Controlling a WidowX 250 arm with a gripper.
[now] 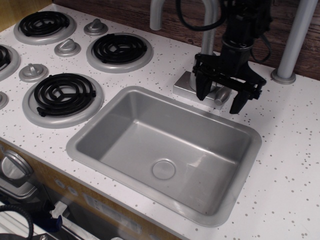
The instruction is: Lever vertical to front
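Observation:
The lever (pixel 222 95) is a short silver paddle on the faucet base (pixel 186 86), pointing forward and down toward the sink (pixel 125 102). My black gripper (pixel 219 100) hangs just over it with its fingers spread wide, one finger (pixel 201 90) left of the lever and the other (pixel 238 103) to its right. The fingers do not touch the lever. The faucet body behind is partly hidden by the gripper.
The curved silver spout pipe (pixel 157 15) rises behind the faucet. A grey post (pixel 295 40) stands at the back right. Black coil burners (pixel 120 47) and small silver stove knobs (pixel 67 47) fill the left side of the white speckled counter (pixel 290 150).

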